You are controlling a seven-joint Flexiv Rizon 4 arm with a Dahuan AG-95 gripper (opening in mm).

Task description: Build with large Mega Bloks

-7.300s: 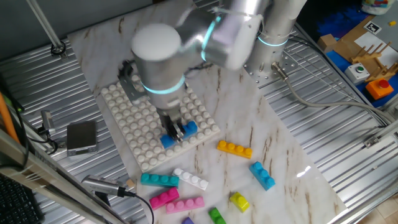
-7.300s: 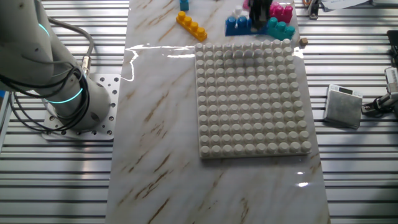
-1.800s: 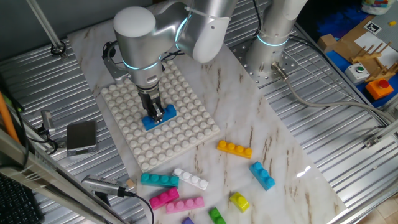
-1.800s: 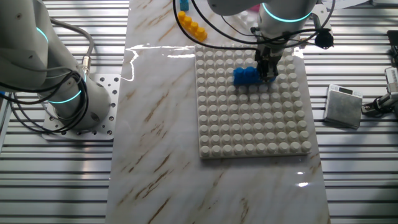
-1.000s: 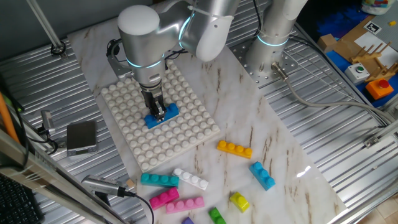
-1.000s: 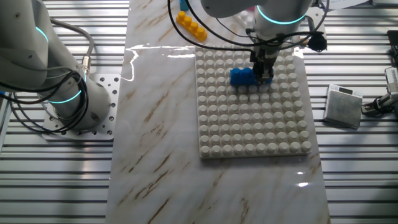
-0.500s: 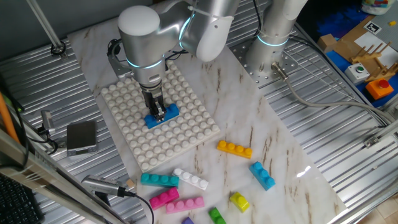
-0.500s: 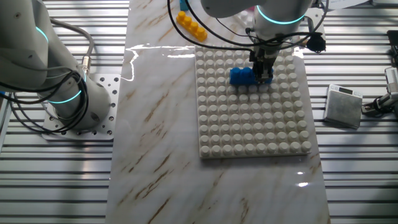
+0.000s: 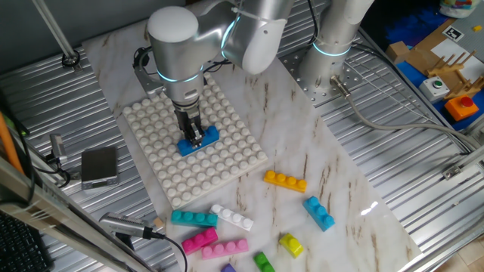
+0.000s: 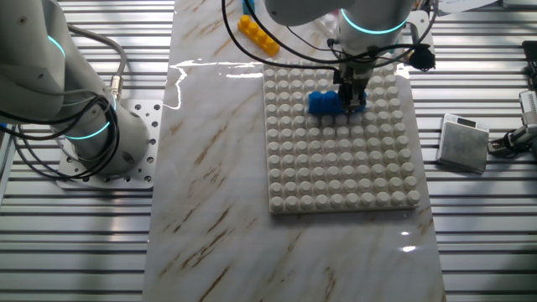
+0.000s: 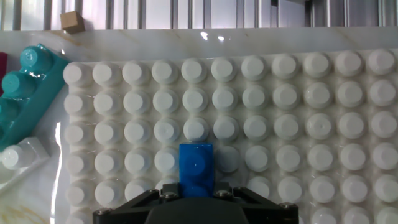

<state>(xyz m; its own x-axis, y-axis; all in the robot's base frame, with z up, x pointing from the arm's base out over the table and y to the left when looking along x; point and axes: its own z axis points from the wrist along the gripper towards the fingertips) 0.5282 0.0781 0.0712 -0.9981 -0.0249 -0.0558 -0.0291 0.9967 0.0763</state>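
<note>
My gripper [image 9: 195, 137] is shut on a blue Mega Blok [image 9: 203, 140] and holds it just above the studs of the white baseplate [image 9: 185, 175], near the plate's middle. From the other fixed view the blue brick [image 10: 322, 102] juts left of the gripper [image 10: 351, 98], in the far part of the baseplate [image 10: 344, 172]. In the hand view the blue brick [image 11: 196, 167] stands out from between my gripper [image 11: 196, 190] over the studs [image 11: 298, 124]. Loose bricks lie on the marble: orange [image 9: 285, 181], light blue [image 9: 319, 212], teal [image 9: 193, 218], white [image 9: 232, 217], pink [image 9: 199, 240], yellow [image 9: 291, 244], green [image 9: 263, 261].
A grey box [image 9: 99, 165] sits on the metal slats left of the baseplate. The arm's base [image 10: 101, 143] is bolted beside the marble board. A teal brick [image 11: 25, 87] and a small wooden cube [image 11: 73, 22] lie just off the plate's edge.
Over the last seconds my gripper carried the blue brick down and across to just above the plate's studs. In the last second it shifted only slightly sideways with the brick.
</note>
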